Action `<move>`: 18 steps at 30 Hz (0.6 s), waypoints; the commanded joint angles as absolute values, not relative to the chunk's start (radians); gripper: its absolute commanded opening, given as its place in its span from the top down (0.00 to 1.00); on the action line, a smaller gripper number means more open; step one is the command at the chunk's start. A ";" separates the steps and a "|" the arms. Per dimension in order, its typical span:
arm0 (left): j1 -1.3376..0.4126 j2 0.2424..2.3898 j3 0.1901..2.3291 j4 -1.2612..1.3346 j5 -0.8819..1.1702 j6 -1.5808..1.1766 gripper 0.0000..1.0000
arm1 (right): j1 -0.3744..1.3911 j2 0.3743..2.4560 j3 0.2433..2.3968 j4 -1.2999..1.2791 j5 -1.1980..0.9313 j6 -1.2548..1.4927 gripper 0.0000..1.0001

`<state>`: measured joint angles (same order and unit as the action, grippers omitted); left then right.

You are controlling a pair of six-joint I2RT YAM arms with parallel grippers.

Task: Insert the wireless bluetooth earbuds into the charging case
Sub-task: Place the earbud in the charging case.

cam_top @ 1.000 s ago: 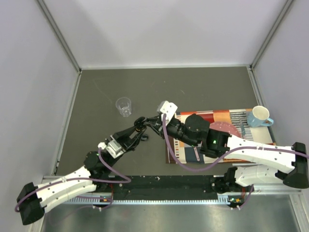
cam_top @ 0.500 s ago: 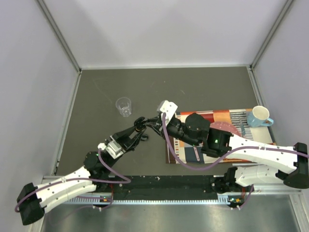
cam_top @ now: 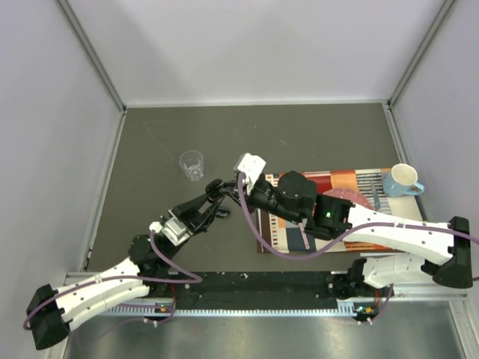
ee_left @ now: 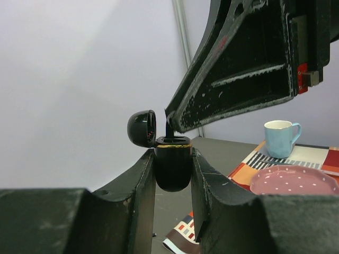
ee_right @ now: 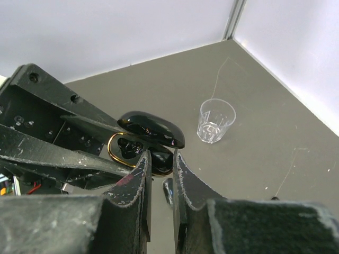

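Observation:
My left gripper (ee_left: pixel 172 154) is shut on the charging case (ee_left: pixel 172 166), a glossy black shell with a gold rim held upright, its lid (ee_left: pixel 142 128) swung open to the left. In the top view the case (cam_top: pixel 215 185) is held well above the grey table near the middle. My right gripper (ee_right: pixel 161 157) is shut on a tiny black earbud (ee_right: pixel 161 160) right at the case's gold-rimmed opening (ee_right: pixel 127 150), under the raised lid (ee_right: pixel 151 128). From the left wrist view the earbud's dark tip (ee_left: pixel 169 129) reaches down into the case top. What looks like another earbud lies on the table below the grippers.
A clear plastic cup (cam_top: pixel 192 164) stands upright behind and left of the grippers. To the right a striped placemat (cam_top: pixel 292 239) carries a pink plate (cam_top: pixel 350 197) and a light blue mug (cam_top: pixel 404 180). Metal rails and white walls bound the table.
My right arm has shifted only slightly left, keeping its fingers and the earbud at the case opening. The left arm and case have hardly moved.

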<state>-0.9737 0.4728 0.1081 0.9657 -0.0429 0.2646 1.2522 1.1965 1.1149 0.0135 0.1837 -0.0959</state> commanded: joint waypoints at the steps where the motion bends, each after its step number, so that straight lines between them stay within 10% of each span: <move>1: -0.974 0.462 0.138 1.080 -0.012 0.273 1.00 | 1.261 1.236 1.157 -0.052 0.167 -0.100 1.00; 4: -0.974 0.468 0.137 1.091 -0.015 0.273 1.00 | 1.259 1.250 1.184 -0.086 0.152 -0.100 1.00; 18: -0.974 0.488 0.121 1.115 -0.026 0.261 1.00 | 1.261 1.192 1.233 -0.036 0.199 -0.029 0.34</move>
